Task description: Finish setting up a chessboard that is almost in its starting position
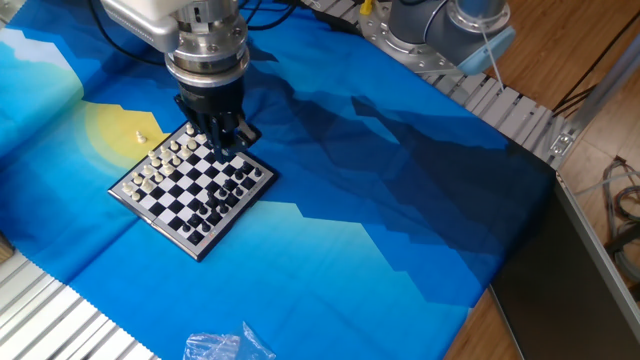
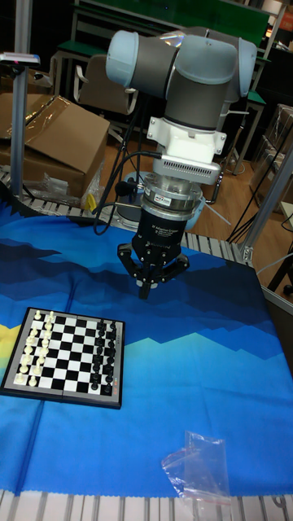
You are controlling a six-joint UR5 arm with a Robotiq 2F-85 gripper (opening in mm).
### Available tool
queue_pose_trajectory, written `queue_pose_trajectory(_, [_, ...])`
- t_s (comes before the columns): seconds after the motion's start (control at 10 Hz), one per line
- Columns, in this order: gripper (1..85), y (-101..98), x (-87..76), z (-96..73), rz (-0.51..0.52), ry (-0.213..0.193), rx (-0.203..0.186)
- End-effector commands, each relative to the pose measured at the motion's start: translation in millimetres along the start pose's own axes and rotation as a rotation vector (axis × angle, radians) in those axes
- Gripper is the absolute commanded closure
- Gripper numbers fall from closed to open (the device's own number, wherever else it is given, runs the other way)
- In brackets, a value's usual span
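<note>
Far left, on the yellow patch of the blue printed cloth over the surface (image 1: 400, 200): one tiny cream chess piece (image 1: 138, 137), alone, off the board, near its cream side. Next to the right: the small square black-and-white chessboard with a dark rim (image 1: 192, 185), flat on the cloth, cream pieces along its left edge and black ones along its right edge. Further right, at the board's far corner: the black two-finger claw (image 1: 222, 130), pointing down and raised above the cloth in the tall view (image 2: 146, 289), fingers drawn together. Nothing sits between them. Probably matters most: lone piece lies left of the claw, across that corner.
</note>
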State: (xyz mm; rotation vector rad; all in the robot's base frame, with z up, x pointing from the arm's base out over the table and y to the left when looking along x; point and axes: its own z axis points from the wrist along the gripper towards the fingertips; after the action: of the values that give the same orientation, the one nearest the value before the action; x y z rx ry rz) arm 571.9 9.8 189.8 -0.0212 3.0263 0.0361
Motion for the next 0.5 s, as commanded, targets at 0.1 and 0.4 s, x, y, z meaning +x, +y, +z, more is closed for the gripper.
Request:
queue_pose_trajectory(0.1, [84.7,5.8,20.7,1.5,0.011,0.038,-0.047])
queue_pose_trajectory(0.4, [84.7,4.4,34.3,3.5,0.001,0.051,-0.064])
